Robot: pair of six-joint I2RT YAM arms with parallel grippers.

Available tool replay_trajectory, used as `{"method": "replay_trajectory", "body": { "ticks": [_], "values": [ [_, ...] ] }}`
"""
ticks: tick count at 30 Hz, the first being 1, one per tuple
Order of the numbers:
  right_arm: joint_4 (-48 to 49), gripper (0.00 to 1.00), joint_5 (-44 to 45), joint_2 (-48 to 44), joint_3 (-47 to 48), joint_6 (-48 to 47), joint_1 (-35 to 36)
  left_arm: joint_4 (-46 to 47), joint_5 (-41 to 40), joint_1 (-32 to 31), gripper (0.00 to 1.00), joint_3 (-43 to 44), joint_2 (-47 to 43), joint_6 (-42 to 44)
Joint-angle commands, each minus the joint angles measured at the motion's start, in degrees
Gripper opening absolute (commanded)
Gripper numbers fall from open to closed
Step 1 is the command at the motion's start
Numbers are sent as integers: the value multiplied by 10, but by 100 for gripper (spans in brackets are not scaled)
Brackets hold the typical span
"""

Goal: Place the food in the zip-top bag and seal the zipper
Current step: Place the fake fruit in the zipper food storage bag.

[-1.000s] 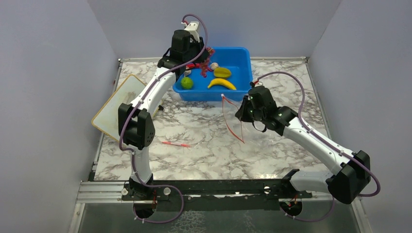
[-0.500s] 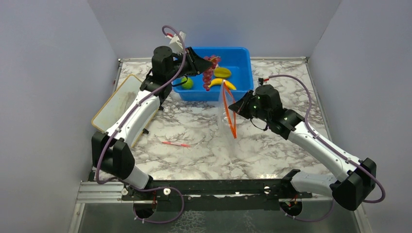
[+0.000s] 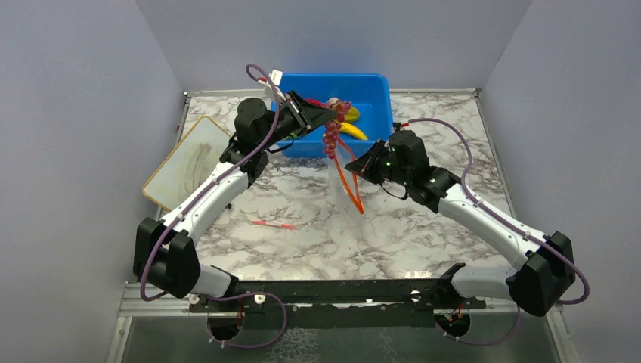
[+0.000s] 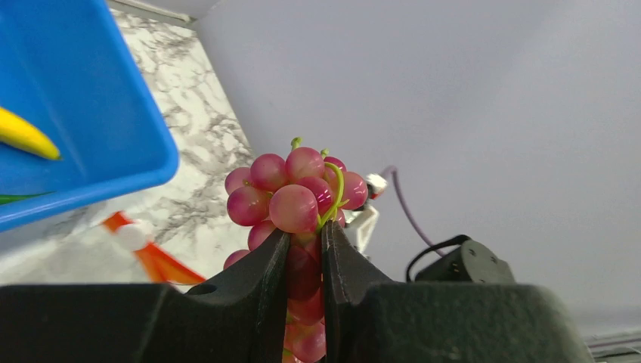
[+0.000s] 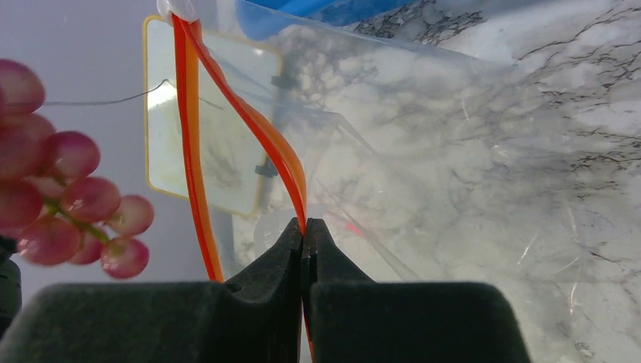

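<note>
On the marble table (image 3: 423,242), nearest the arm bases, a thin red stick (image 3: 276,224) lies flat, well apart from both grippers. Beyond it, the right gripper (image 5: 304,234) has its jaws fully closed, pinching one side of the zipper (image 5: 191,144). The zip-top bag (image 3: 344,189) hangs from this pinch above the table centre, with its clear film draping downward. The two orange-red strips of the zipper stand apart, so the mouth is parted. To the left, a white board with a yellow rim (image 3: 181,162) lies tilted at the table edge. Just beyond the bag mouth, the left gripper (image 4: 305,246) has its jaws at a narrow setting, clamped on the grape bunch (image 4: 291,197). The bunch is raised clear of the table and hangs beside the upper end of the zipper, outside the bag. Farthest back, the blue tub (image 3: 374,87) rests against the rear wall. The banana (image 4: 23,136) lies inside it, with further yellow-green produce beside it.
</note>
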Motion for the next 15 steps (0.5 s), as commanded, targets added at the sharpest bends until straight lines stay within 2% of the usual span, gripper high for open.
{"method": "replay_trajectory", "body": {
  "ticks": [1, 6, 15],
  "values": [
    [51, 1, -37, 14, 1, 22, -2, 68, -36, -28, 9, -8, -35, -41],
    [58, 1, -43, 21, 1, 24, -2, 135, -69, -62, 8, -50, -30, -87],
    [61, 1, -30, 4, 2, 34, -2, 143, -125, -75, 8, -117, -36, -32]
  ]
}}
